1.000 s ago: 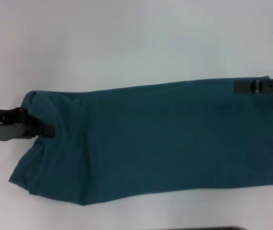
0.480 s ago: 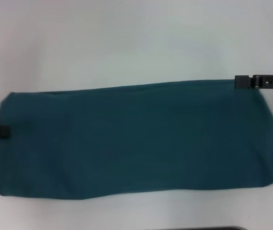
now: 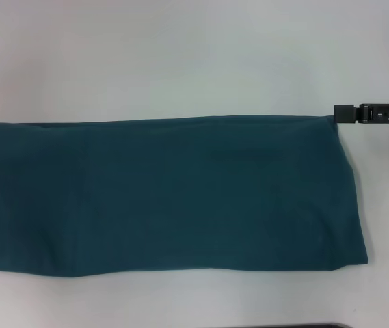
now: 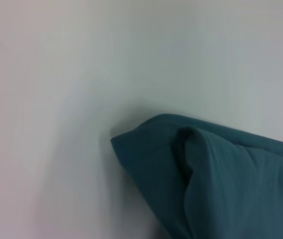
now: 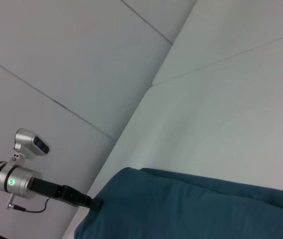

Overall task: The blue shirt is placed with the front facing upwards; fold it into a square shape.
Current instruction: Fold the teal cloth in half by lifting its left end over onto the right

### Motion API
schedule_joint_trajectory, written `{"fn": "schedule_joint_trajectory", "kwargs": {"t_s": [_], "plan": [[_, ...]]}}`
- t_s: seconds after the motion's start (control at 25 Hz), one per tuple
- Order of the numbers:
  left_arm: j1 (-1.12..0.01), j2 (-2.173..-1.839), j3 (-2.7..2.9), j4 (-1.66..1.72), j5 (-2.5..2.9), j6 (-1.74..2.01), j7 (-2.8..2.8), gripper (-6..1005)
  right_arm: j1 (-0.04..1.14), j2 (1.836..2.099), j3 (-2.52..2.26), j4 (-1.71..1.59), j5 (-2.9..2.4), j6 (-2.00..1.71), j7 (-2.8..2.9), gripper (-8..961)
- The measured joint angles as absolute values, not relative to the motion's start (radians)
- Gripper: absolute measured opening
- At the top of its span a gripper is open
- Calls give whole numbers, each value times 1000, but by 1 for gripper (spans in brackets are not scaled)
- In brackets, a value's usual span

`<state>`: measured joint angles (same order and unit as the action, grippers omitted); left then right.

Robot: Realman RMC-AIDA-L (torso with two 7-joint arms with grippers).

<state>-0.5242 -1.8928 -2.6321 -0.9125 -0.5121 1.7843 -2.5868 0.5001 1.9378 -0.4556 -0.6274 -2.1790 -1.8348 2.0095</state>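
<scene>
Shirt: the blue shirt (image 3: pixel 167 195) lies as a long flat band across the white table (image 3: pixel 180 55), its plain teal side up, with no print or collar showing; it runs from the table's left edge of the head view to near the right edge.
Right pincer: the right gripper (image 3: pixel 344 113) sits at the band's far right corner, its tip above the cloth edge; it does not pinch the fabric, though whether its jaws are open I cannot tell.
Left pincer: the left gripper (image 5: pixel 94 204) is out of the head view; the right wrist view shows it far off at the band's other end, tip against the cloth, but its jaw state is too small to read.
Left end: the left wrist view shows a rounded, slightly puffed corner of the shirt.
Step in hand: probably stretching the band taut before the crosswise fold.
Doing it well: keep both ends level and tension even, flatten the puffed left corner, then bring one end squarely over the other so edges align.
</scene>
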Motion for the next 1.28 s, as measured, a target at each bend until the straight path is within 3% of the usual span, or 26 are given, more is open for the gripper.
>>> {"fn": "schedule_joint_trajectory", "kwargs": {"t_s": [0.44, 0.64, 0.76, 0.96, 1.28], "plan": [[-533, -1909, -2636, -937, -648, 1939, -2552, 70, 501, 1934, -467, -630, -2191, -1828, 2027, 899], [-539, -1934, -2607, -967, -766, 1996, -2564, 70, 512, 1913, -469, -677, -2257, -1825, 2124, 900], [-555, -1971, -2595, -1013, -777, 1992, -2583, 70, 519, 1910, -475, -733, -2302, -1816, 2196, 900], [-592, -2064, -2492, -1173, -772, 1971, -2672, 70, 552, 1913, -523, -768, -2356, -1791, 2252, 900], [-714, -2163, -2352, -1204, -780, 1951, -2723, 70, 580, 1923, -554, -768, -2392, -1772, 2256, 899]]}}
